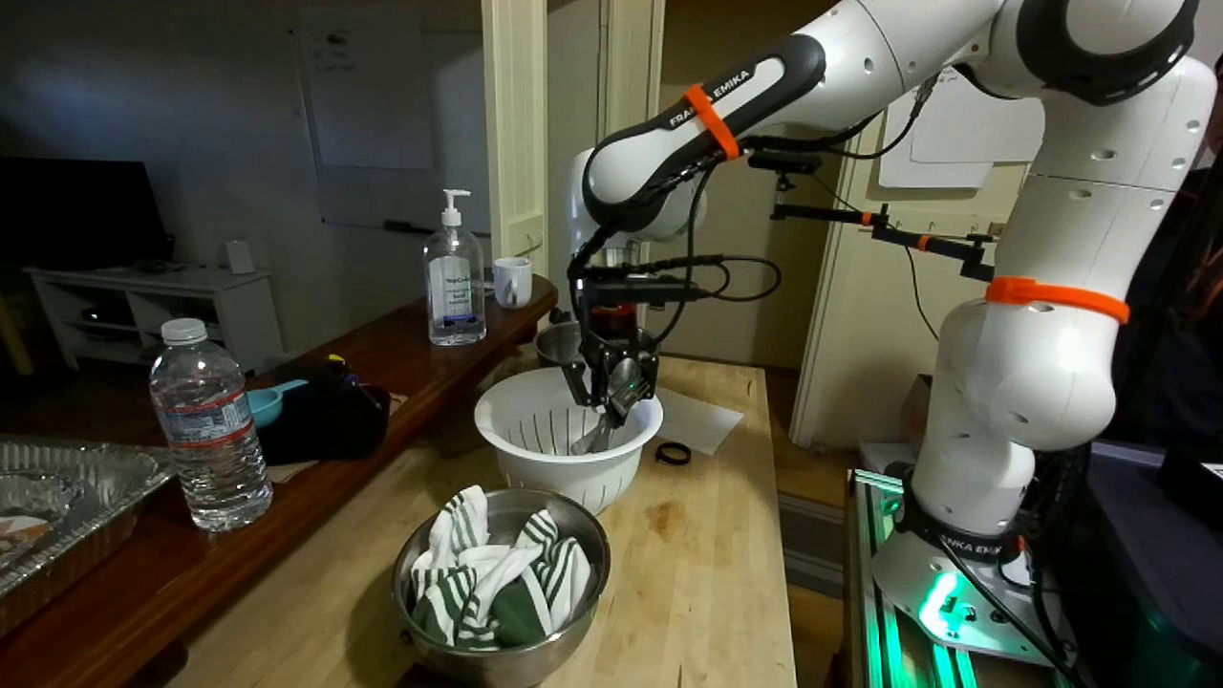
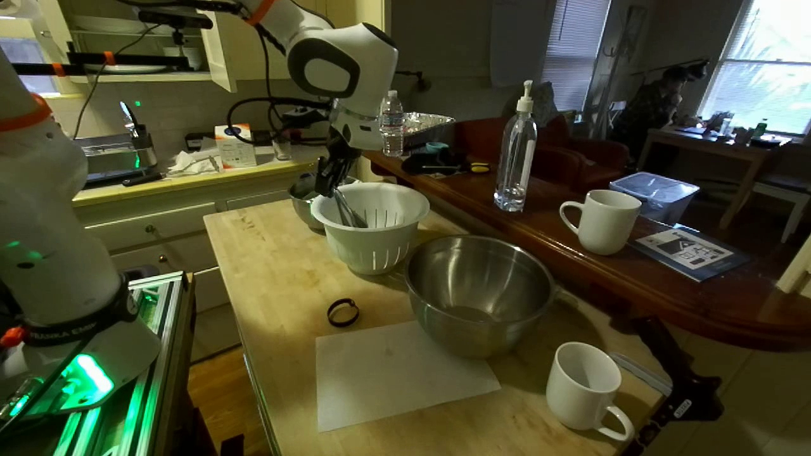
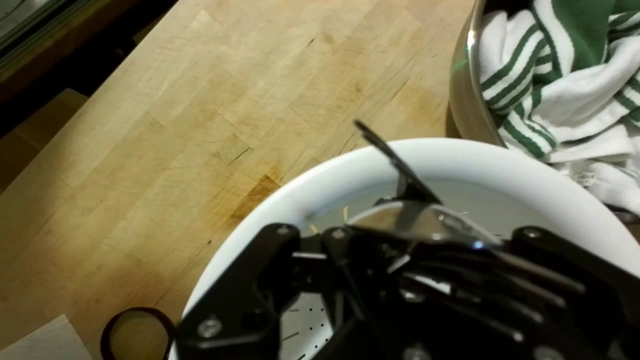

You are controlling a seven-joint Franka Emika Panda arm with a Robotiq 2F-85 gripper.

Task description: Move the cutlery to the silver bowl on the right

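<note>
Clamped on several pieces of cutlery [image 2: 350, 215], with the gripper [image 1: 609, 399] narrowed around them. Suspended with lower ends inside the white colander [image 2: 361, 250]; cannot tell whether touching its wall. For the silver bowl [image 2: 478, 285], see just beside the colander, on the side away from the cloth-filled bowl [image 1: 540, 659]. Note the strip of tabletop [image 1: 697, 573] between colander and table edge [image 1: 776, 516], with a black ring [image 2: 343, 325] on it. Bordered opposite by a raised ledge [image 2: 545, 228].

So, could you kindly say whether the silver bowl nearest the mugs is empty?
The silver bowl looks empty: the inside that shows in an exterior view is bare metal.
</note>
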